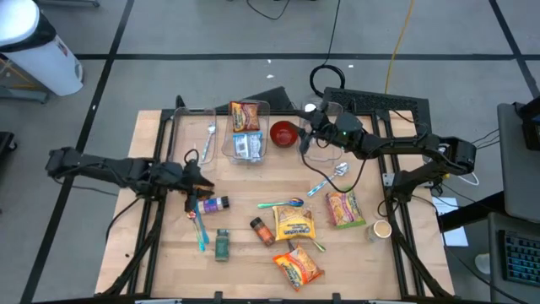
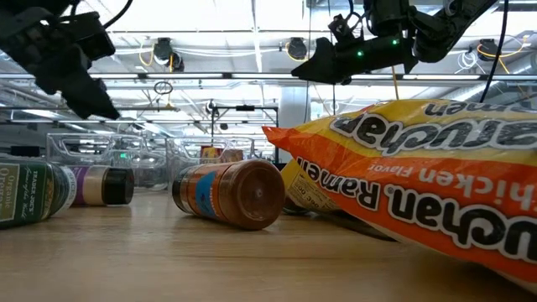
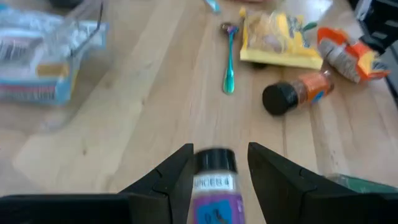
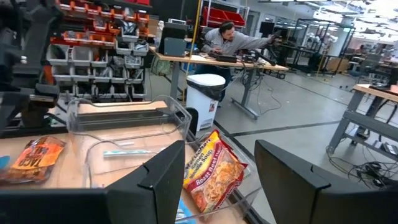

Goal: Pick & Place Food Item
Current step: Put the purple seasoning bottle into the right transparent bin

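Note:
Four ramen packets lie flat on the table: a yellow one (image 1: 294, 224), an orange one (image 1: 298, 266) near the front edge, another (image 1: 344, 209) to the right and another orange one under my left gripper. A purple spice jar (image 1: 215, 203) lies on its side. My left gripper (image 1: 201, 187) hangs open in the air above it; in the left wrist view the jar (image 3: 214, 183) shows between the fingers (image 3: 177, 171) but below them. My right gripper (image 1: 305, 135) is open and level above the far clear bins, with nothing between its fingers (image 4: 161, 180).
An orange spice jar (image 1: 261, 230) and a green jar (image 1: 222, 243) lie on their sides. Three clear bins stand at the far edge; the middle one (image 1: 246, 131) holds a ramen packet (image 4: 211, 171) and a blue packet. A red bowl (image 1: 283, 133) and loose utensils (image 1: 283, 203) lie about.

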You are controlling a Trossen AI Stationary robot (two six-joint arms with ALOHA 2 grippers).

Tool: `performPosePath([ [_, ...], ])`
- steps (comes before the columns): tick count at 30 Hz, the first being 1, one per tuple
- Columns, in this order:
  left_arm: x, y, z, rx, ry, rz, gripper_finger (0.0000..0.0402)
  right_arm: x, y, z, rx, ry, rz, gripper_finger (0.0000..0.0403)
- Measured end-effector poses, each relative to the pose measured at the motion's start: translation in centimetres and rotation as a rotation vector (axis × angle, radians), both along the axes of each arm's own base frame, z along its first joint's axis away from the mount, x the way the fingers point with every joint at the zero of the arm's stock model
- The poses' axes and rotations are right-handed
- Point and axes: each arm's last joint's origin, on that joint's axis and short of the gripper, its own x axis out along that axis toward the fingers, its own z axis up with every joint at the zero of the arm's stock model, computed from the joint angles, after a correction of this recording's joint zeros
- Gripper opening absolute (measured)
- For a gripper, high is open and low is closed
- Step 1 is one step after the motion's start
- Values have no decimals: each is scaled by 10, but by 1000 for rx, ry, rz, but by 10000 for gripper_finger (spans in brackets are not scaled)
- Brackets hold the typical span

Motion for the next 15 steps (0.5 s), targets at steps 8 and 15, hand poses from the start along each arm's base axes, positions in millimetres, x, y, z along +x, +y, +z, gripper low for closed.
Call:
performPosePath([
  [8, -13, -6, 13, 0, 145, 105, 157, 1, 1, -1, 5, 11, 41, 185],
  [15, -12, -11, 29, -5, 143, 60, 157, 1, 2, -1, -8, 17, 66, 185],
])
